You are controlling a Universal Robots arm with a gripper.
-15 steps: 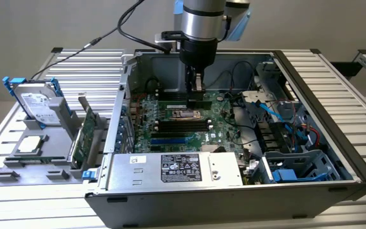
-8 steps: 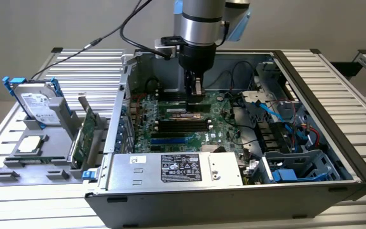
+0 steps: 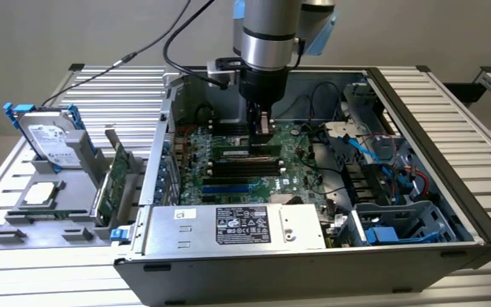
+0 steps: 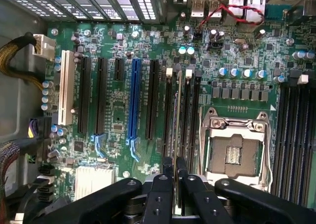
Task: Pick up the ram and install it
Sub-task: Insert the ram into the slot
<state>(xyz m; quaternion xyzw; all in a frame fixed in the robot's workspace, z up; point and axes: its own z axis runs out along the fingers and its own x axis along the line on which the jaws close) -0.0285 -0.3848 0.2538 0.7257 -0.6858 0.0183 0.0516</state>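
Observation:
My gripper (image 3: pixel 263 131) reaches down into the open computer case (image 3: pixel 416 96), just above the motherboard (image 3: pixel 228 179). It is shut on the ram (image 4: pixel 177 115), a thin green stick that the wrist view shows edge-on between the two black fingertips (image 4: pixel 168 166). The stick runs along the black memory slots (image 4: pixel 190 115) beside the open processor socket (image 4: pixel 232 152). In the exterior view the ram (image 3: pixel 233 152) shows as a green strip low over those slots. Whether it sits in a slot I cannot tell.
Left of the case a grey holder (image 3: pixel 23 227) carries a hard drive (image 3: pixel 45 137), a large green expansion card (image 3: pixel 113 182) and a silver processor chip (image 3: pixel 41 195). A power supply (image 3: pixel 237 224) and blue cables (image 3: pixel 373 160) crowd the case. Long expansion slots (image 4: pixel 133 100) lie beside the memory slots.

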